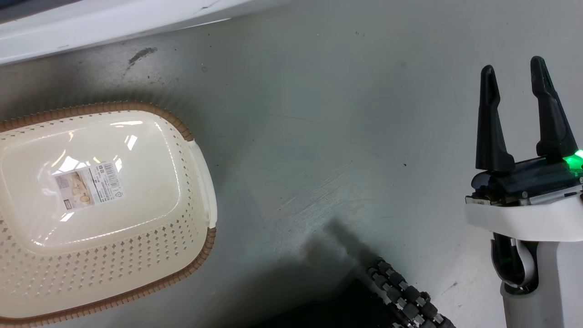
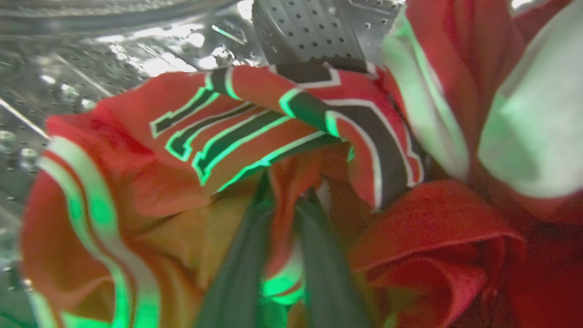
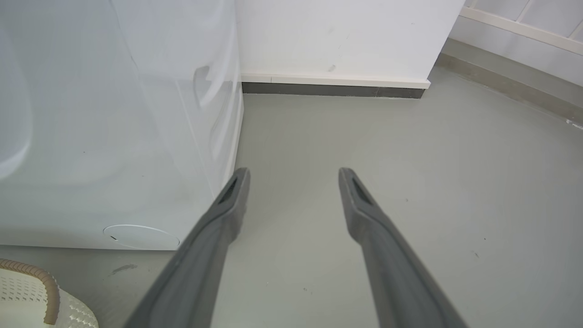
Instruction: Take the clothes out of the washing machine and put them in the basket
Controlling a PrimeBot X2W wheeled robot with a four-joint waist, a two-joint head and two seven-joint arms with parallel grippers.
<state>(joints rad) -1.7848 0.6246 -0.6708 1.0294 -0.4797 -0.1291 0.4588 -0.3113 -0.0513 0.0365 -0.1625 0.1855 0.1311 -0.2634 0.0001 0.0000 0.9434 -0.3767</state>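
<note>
Red clothes in drum: likely soft, limp, light, slippery; grab bunched fold mid-pile; left tool pinched on fold, right tool spread, empty.

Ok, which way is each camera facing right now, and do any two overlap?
Head view: from the head, looking down at the grey floor; empty laundry basket on the left, open right gripper on the right.
Left wrist view: inside the perforated steel drum, close on the red jerseys; the left gripper pinches a fold.
Right wrist view: low, looking along the floor toward the white wall, washing machine on the left; its own open fingers show.
Shared: the head and right wrist views both show the laundry basket and the floor.
</note>
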